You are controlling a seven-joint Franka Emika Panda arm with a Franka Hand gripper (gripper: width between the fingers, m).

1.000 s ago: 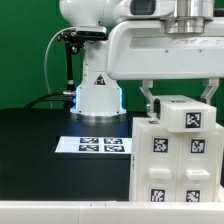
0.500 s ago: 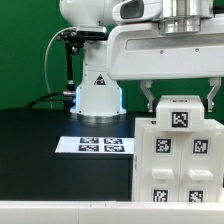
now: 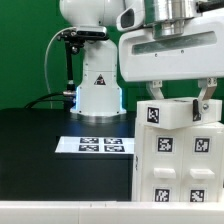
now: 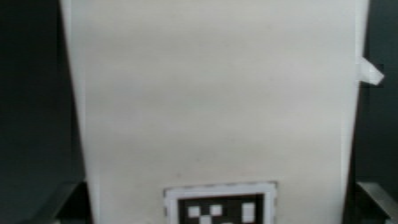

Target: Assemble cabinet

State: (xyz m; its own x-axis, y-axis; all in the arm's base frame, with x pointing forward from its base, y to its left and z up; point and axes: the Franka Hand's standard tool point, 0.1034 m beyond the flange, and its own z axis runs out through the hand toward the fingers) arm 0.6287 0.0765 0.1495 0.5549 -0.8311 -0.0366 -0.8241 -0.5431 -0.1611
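Observation:
The cabinet [image 3: 180, 150] is a large white box with several black-and-white tags, standing at the exterior view's right on the black table [image 3: 40, 130]. My gripper [image 3: 178, 100] comes down from above and straddles its narrower top part, one finger [image 3: 152, 97] on each side, touching the walls. In the wrist view the cabinet's white face [image 4: 214, 100] fills the frame, with one tag near my gripper [image 4: 221, 205] and dark fingers at both lower corners. The cabinet's lower part is cut off by the frame edge.
The marker board [image 3: 95, 145] lies flat on the table to the exterior view's left of the cabinet. The white robot base [image 3: 98, 90] stands behind it, with a black cable post [image 3: 66, 60] beside it and a green backdrop.
My hand has turned in place. The cabinet's top part has turned with it: the top tag moved from the right side of its face to the left.

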